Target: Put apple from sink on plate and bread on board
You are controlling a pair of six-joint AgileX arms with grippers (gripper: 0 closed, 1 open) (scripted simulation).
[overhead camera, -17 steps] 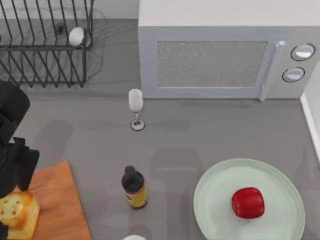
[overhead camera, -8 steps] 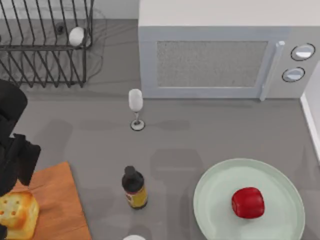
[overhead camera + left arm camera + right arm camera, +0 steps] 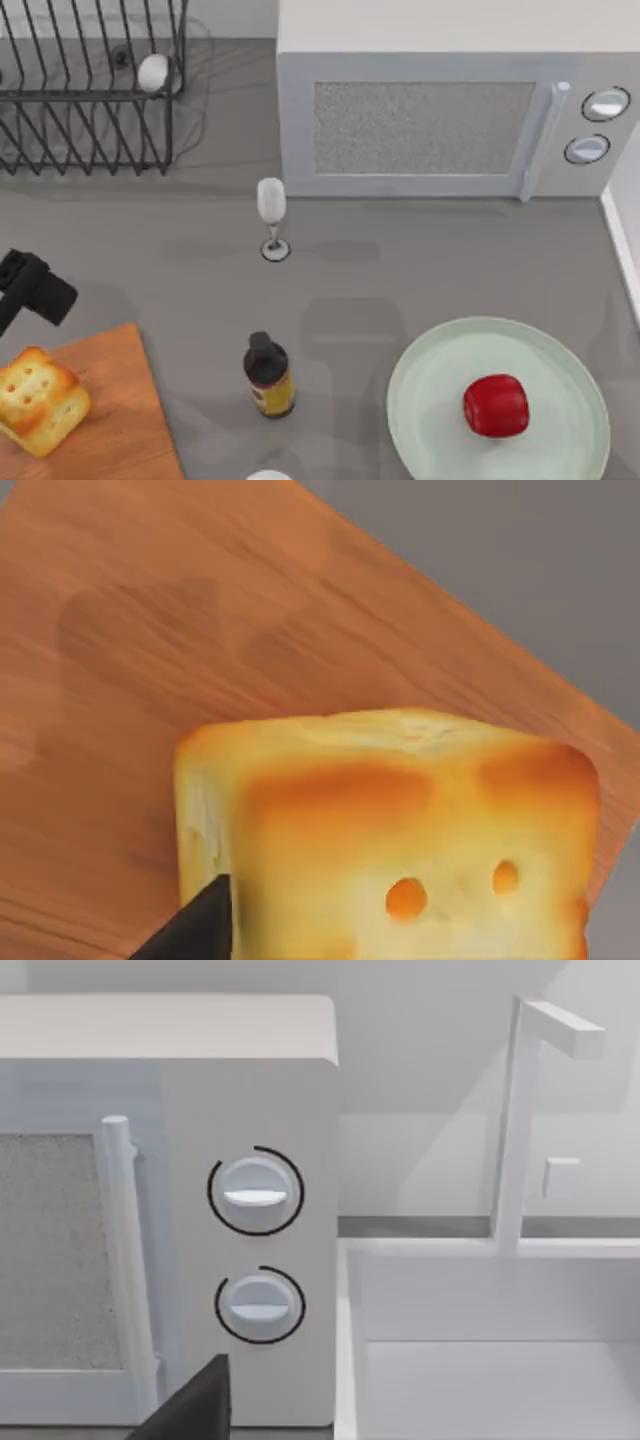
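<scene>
The bread (image 3: 40, 400), a golden chunk with small holes, lies free and askew on the orange-brown board (image 3: 120, 410) at the lower left. In the left wrist view the bread (image 3: 390, 840) is close below the camera on the board (image 3: 200, 640). My left gripper (image 3: 35, 287) hangs open just beyond the board's far edge, apart from the bread; one dark fingertip (image 3: 195, 932) shows beside the chunk. The red apple (image 3: 495, 405) rests on the mint-green plate (image 3: 430, 400) at the lower right. My right arm is parked facing the microwave and the sink (image 3: 480, 1360), one fingertip (image 3: 195, 1405) showing off to the side.
A microwave (image 3: 430, 110) fills the back. A wine glass (image 3: 271, 205) and a dark bottle (image 3: 268, 375) stand mid-table between board and plate. A wire dish rack (image 3: 90, 90) holding a white round object (image 3: 153, 72) is at the back left. The faucet (image 3: 520, 1120) rises over the sink.
My left gripper has let go of the bread and drawn back off it toward the table's left edge. The bread has turned and settled on the board.
</scene>
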